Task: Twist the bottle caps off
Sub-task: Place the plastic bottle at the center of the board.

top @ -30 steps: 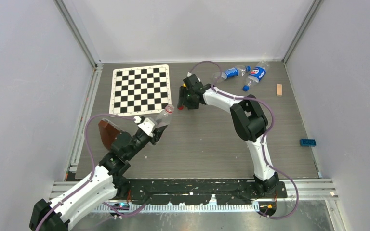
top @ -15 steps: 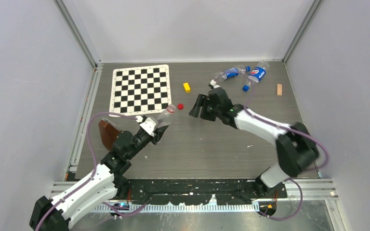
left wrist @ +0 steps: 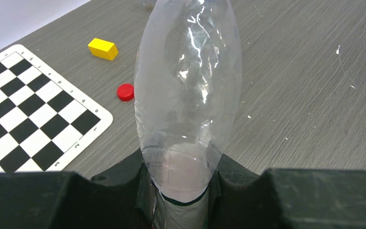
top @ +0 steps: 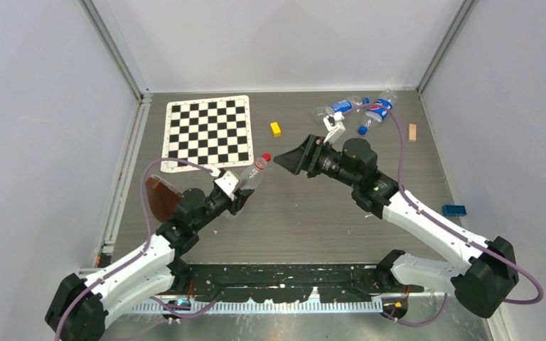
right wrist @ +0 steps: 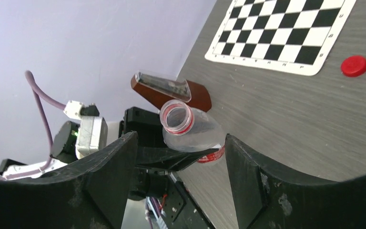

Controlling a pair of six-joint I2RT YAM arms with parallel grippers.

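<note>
My left gripper [top: 236, 195] is shut on the clear bottle with the red-and-white label [top: 247, 179] and holds it tilted above the table. Its mouth is open, with a red ring, in the right wrist view [right wrist: 176, 117]. The red cap [top: 266, 157] lies on the table by the checkerboard and shows in both wrist views [left wrist: 125, 92] [right wrist: 354, 66]. My right gripper [top: 286, 160] is open and empty, pointing at the bottle's mouth from the right. Two blue-label bottles [top: 341, 107] [top: 378, 110] lie at the back right, each with a blue cap [top: 362, 131] on.
A checkerboard mat [top: 207, 131] lies at the back left. A yellow block [top: 276, 128] sits behind the red cap. A brown object [top: 159, 198] is by my left arm. A wooden block [top: 412, 132] and a blue brick [top: 454, 210] lie at the right.
My right gripper left the spot by the yellow block, the red cap came into view on the table, and the gripper swung round to face the bottle's mouth. My left arm shifted the bottle slightly right.
</note>
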